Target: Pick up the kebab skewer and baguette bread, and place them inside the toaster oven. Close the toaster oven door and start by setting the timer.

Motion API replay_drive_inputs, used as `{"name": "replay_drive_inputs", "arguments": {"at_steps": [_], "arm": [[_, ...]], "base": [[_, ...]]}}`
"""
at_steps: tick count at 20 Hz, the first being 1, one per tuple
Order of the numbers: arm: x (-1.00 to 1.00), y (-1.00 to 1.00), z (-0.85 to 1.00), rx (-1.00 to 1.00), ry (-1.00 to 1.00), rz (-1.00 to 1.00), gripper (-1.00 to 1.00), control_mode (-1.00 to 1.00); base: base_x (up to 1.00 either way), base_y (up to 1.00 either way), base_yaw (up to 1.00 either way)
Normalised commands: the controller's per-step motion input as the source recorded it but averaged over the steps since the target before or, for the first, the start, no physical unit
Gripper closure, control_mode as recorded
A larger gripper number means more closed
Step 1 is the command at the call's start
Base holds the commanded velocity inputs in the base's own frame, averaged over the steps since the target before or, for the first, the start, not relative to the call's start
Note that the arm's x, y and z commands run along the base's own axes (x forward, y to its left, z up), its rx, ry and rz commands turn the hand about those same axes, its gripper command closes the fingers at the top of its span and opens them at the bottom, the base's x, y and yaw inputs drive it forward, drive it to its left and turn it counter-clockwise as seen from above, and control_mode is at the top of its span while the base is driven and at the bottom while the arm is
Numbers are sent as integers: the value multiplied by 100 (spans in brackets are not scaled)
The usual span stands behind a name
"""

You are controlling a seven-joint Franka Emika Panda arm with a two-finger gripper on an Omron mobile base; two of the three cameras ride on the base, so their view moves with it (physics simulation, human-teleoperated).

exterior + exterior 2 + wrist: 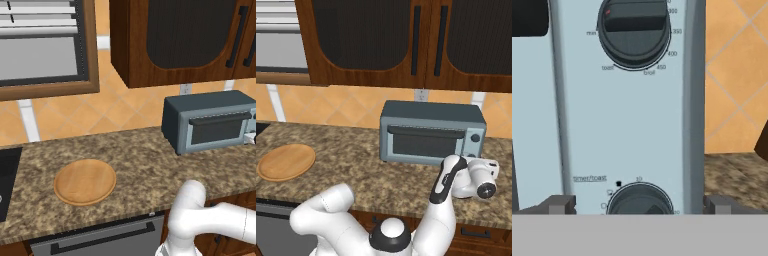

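From the left base view I see the toaster oven (207, 122) standing at the right end of the speckled granite bench (140, 160), its door (217, 127) shut, one dark handle bar across the top. One round wooden plate (85, 181) lies bare well to its left, and a dark wood cabinet (175, 35) hangs above.

The right base view gives me what that one hides: the boxy grey-blue oven face-on, with two round knobs stacked on the control strip (475, 142) at its right, and my white arm reaching in just before that strip.

In the hand view I am close against the pale strip. One ribbed dark upper knob (634, 30) carries temperature marks; the lower timer knob (639, 200) sits between the two finger tips of my tool (639, 205), which stands spread wide, grasping nothing. Orange tiled wall (737, 75) shows to the right.
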Motion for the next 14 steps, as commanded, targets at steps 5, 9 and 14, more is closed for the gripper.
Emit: {"name": "replay_drive_inputs", "arguments": {"at_steps": [5, 9, 14], "arm": [[0, 0, 0, 0, 0, 0, -100, -100], [0, 0, 0, 0, 0, 0, -100, -100], [-12, 0, 0, 0, 0, 0, -100, -100]], "base": [[0, 0, 0], [0, 0, 0], [0, 0, 0]]}}
